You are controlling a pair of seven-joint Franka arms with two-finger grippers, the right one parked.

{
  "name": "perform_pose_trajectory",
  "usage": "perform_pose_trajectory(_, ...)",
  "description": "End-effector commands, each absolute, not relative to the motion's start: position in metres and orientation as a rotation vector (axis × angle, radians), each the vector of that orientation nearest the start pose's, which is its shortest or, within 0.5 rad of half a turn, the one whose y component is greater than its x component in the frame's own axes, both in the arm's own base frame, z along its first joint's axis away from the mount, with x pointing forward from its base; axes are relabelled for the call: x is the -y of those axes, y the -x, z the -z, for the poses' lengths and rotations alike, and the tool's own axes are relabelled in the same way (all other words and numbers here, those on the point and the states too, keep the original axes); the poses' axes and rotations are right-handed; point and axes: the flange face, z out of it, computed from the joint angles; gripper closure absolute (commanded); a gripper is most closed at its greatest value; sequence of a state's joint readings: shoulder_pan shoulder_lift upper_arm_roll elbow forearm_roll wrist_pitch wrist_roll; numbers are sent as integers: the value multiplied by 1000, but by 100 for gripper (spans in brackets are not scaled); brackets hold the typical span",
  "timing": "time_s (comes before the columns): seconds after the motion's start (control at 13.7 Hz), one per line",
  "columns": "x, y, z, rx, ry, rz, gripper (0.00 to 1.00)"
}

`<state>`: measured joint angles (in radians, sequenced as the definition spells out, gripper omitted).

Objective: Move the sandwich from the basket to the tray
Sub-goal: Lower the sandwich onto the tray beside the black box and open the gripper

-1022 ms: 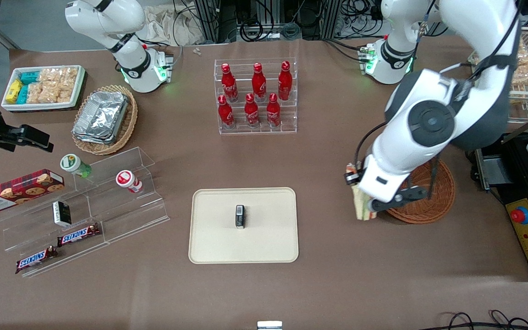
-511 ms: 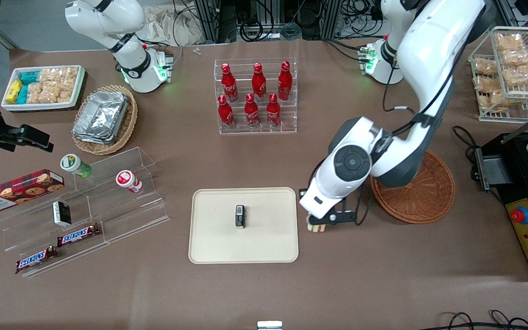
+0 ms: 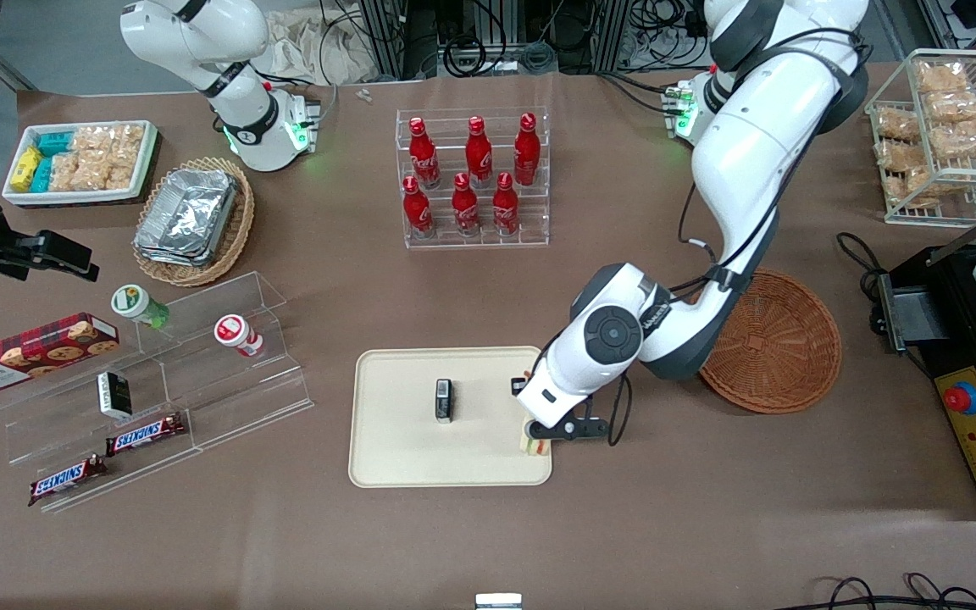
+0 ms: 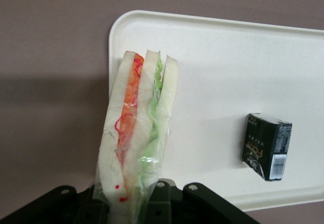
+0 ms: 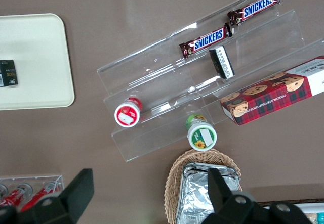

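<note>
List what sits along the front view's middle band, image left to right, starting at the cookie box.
Cookie box → clear acrylic stand → tray → small black box on it → sandwich held in the gripper over the tray's edge → basket.

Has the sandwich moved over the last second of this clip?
Yes. Held in the gripper, the sandwich went from the basket edge to above the tray edge.
</note>
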<state>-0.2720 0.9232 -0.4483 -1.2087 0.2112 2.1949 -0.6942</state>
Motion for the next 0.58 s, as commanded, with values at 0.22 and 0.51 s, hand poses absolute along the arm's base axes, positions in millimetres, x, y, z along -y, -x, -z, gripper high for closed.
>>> perform_pose_trajectory(0.22, 439, -654, -242, 138, 3295, 97, 89)
perform_pose_trajectory(0.51, 444, -652, -238, 195, 3298, 98, 77)
